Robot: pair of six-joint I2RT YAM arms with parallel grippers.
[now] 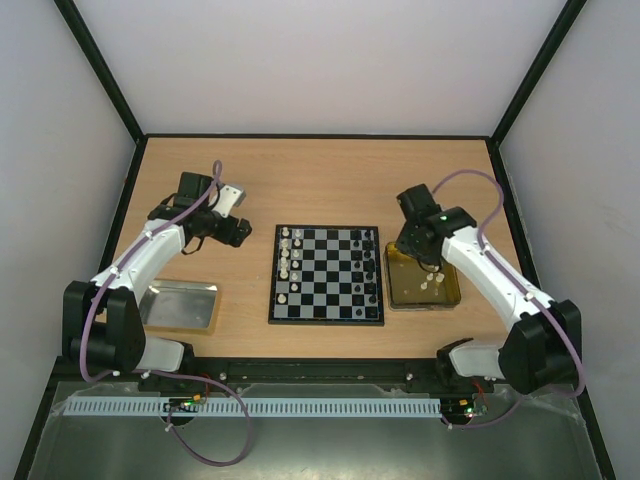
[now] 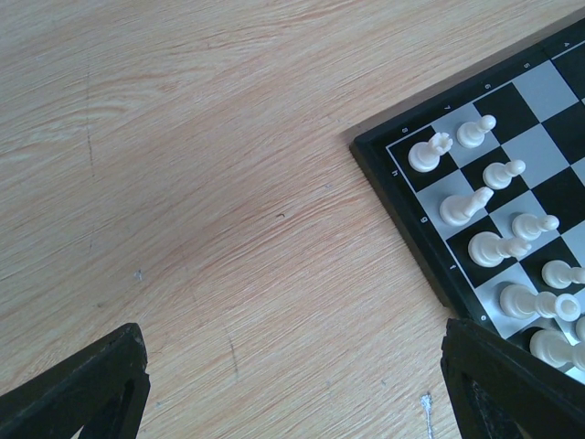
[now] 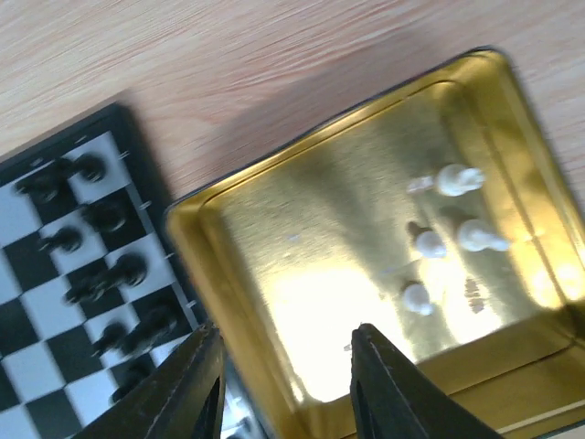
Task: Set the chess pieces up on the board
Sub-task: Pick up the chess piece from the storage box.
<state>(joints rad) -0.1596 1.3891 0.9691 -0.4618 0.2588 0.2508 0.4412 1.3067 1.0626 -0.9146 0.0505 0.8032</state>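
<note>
Right gripper (image 3: 285, 334) hangs over the board-side edge of the gold tray (image 3: 302, 265), fingers apart, nothing between them. Left gripper (image 2: 292, 334) is spread wide as well, holding nothing, over bare table (image 2: 183, 183) just off a corner of the board (image 2: 411, 206). Seen from above, the board lies between the gold tray and a silver tray (image 1: 180, 305). White pieces (image 2: 484, 247) stand along its left files and black pieces (image 3: 119, 270) along its right. Four stray white pieces (image 3: 480, 236) stand upright on the gold tray's floor, close together and well toward its far side.

Likely trouble: the tray floor is polished metal, slick and mirror-bright, so a piece may skid or tip away from a closing finger. The strays are bunched, so the jaws could catch two at once or flick a neighbour. The tray's raised lip sits just beside the board, and a low finger clipping it could shove the tray into the board edge and topple the nearest black pieces.

Textures: the tray is rectangular with rounded corners and a shallow wall. The pieces look like smooth moulded plastic, with round heads and flared bases. The board is flat and matte, with a dark border carrying printed coordinates. The table has a pale wood grain. The right wrist view is somewhat blurred.
</note>
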